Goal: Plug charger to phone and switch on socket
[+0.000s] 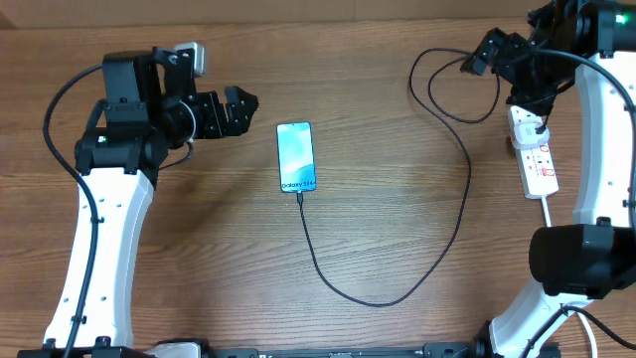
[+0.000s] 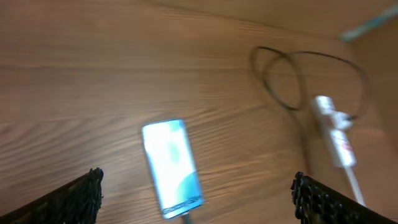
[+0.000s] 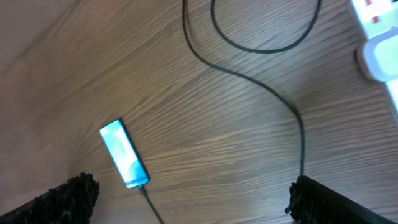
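The phone (image 1: 296, 155) lies flat at mid-table. The charger (image 1: 378, 300) meets its 6 o'clock edge and loops away to the socket (image 1: 538, 159) at 3 o'clock. The left gripper (image 1: 245, 107) and the right gripper (image 1: 477, 60) are both spread wide and empty. The right one hovers at the socket's 11 o'clock, probably to reach the switch. There is bare wood around the strip, which leaves room to move.
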`<state>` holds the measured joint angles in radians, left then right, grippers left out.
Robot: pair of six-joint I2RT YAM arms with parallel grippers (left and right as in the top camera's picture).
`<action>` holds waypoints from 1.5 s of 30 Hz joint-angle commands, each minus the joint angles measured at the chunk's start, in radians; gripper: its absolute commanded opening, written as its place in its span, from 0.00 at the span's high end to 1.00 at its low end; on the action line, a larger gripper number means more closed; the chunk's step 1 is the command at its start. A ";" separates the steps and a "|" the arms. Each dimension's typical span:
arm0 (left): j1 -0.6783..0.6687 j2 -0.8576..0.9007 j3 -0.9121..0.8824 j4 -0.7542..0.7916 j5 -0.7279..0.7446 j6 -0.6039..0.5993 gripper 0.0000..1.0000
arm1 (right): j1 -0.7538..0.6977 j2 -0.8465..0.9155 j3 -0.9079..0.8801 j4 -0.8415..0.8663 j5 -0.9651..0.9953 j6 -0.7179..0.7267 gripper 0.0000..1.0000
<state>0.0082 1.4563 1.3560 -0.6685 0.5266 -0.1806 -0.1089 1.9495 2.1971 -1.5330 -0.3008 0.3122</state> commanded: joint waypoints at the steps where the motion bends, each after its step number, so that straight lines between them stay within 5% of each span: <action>1: -0.003 -0.076 0.004 0.026 0.087 0.015 0.00 | 0.002 -0.040 0.015 0.010 -0.034 0.003 0.00; 8: -0.069 -0.220 0.004 -0.077 -0.393 -0.110 0.00 | 0.002 -0.017 0.014 0.002 0.178 0.086 0.00; 12: -0.087 -0.249 0.003 -0.127 -0.533 -0.123 0.00 | 0.002 -0.008 -0.028 -0.015 0.307 0.158 0.00; 24: -0.086 -0.207 0.003 -0.196 -0.534 -0.122 0.00 | -0.059 -0.008 -0.096 0.033 0.502 0.173 0.00; 40: -0.086 -0.166 0.003 -0.196 -0.534 -0.123 0.00 | -0.365 0.069 -0.104 0.122 0.245 -0.307 0.00; 45: -0.086 -0.162 0.003 -0.196 -0.535 -0.123 0.00 | -0.430 0.157 -0.104 0.116 0.171 -0.320 0.00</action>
<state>-0.0772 1.2861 1.3540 -0.8658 0.0101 -0.2897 -0.5117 2.0544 2.0998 -1.4151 -0.0540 0.0422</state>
